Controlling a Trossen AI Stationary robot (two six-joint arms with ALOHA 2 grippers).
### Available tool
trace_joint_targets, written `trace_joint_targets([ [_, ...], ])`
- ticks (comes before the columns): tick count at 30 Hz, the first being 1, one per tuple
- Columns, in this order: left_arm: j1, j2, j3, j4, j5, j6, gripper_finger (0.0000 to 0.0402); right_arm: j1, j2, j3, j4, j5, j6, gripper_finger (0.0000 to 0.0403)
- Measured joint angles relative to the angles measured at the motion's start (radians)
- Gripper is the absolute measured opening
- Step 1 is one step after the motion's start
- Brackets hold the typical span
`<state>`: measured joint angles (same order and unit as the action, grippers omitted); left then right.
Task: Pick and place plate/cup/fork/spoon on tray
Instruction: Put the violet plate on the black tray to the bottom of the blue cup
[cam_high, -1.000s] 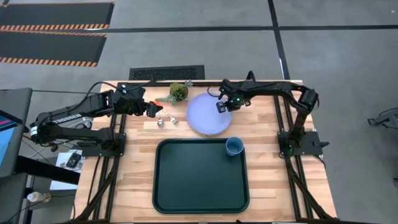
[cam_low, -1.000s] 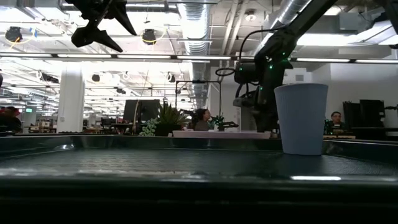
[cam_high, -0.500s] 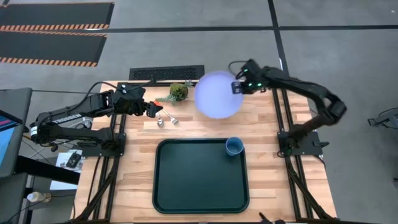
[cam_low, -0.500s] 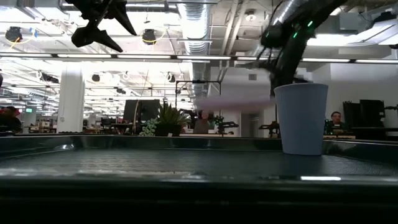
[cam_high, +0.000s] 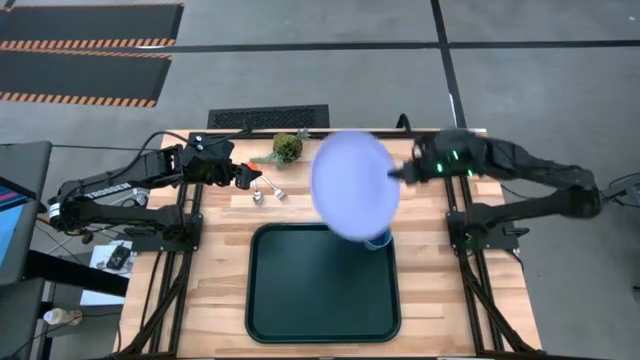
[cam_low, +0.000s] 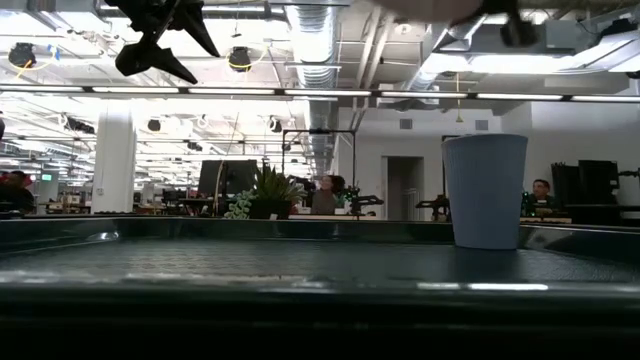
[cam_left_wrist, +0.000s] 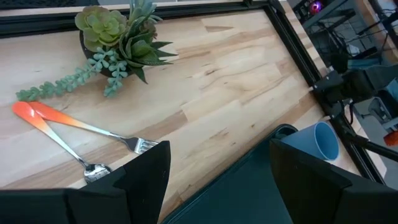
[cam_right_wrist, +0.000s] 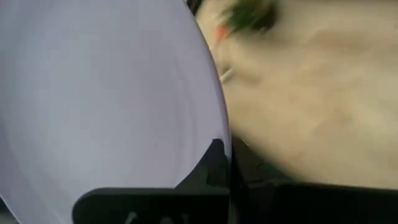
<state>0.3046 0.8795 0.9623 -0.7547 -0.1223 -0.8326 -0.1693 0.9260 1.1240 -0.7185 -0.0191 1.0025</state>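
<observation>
My right gripper (cam_high: 398, 174) is shut on the pale lavender-blue plate (cam_high: 353, 187), high above the table over the tray's far right corner. The plate fills much of the right wrist view (cam_right_wrist: 106, 93). The dark tray (cam_high: 322, 285) lies at the near middle of the table. The blue cup (cam_low: 485, 190) stands upright in the tray's far right corner, mostly hidden under the plate in the high view. The fork (cam_left_wrist: 144, 145) and spoon (cam_left_wrist: 96, 171), both orange-handled, lie on the wood at far left. My left gripper (cam_high: 245, 178) hovers open just left of them. My right gripper pinches the plate's rim on its right side (cam_right_wrist: 219, 134) between its two fingers (cam_right_wrist: 214, 165). The fingers come at it from the table's right, slanting down. The plate is lifted clear of the table and a little tilted, reaching out to the left of the gripper.
A small potted succulent (cam_high: 288, 147) stands at the far edge beside the cutlery handles. Bare wood lies left and right of the tray (cam_left_wrist: 249, 186). People and desks show in the room behind in the low view.
My right gripper has lifted the plate off the table, carried it up and first toward the far edge, then toward the table's right and near side. The plate, which lay flat on the wood, now hangs clear above the cup and the tray's far right corner.
</observation>
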Motion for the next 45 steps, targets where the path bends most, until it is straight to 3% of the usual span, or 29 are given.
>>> trace_joint_targets([
  [4,0.000,0.000,0.000,0.000,0.015,0.000,0.0256,0.363,-0.004,0.000,0.000,0.212,0.217,0.0003],
  [9,0.000,0.000,0.000,-0.001,0.040,0.000,0.0256,0.743,0.106,0.000,0.002,0.510,0.575,0.0003],
  [13,0.000,0.000,0.000,-0.018,0.065,0.000,0.0256,0.913,0.239,0.000,0.010,0.642,0.882,0.0002],
  [16,0.000,0.000,0.000,-0.028,0.078,0.000,0.0256,0.991,0.340,0.000,0.032,0.680,1.085,0.0002],
  [20,0.000,0.000,0.000,-0.027,0.092,0.013,0.0256,1.047,0.459,0.000,0.031,0.671,1.278,0.0002],
  [26,0.000,0.000,0.000,-0.027,0.091,0.048,0.0256,1.014,0.571,0.000,0.095,0.552,1.279,0.0002],
  [33,0.000,0.000,0.000,-0.039,0.091,0.073,0.0256,0.971,0.648,0.000,0.026,0.392,1.279,0.0005],
  [45,0.000,0.000,0.000,-0.057,0.083,0.115,0.0256,0.965,0.788,0.000,-0.005,0.333,1.277,0.0006],
])
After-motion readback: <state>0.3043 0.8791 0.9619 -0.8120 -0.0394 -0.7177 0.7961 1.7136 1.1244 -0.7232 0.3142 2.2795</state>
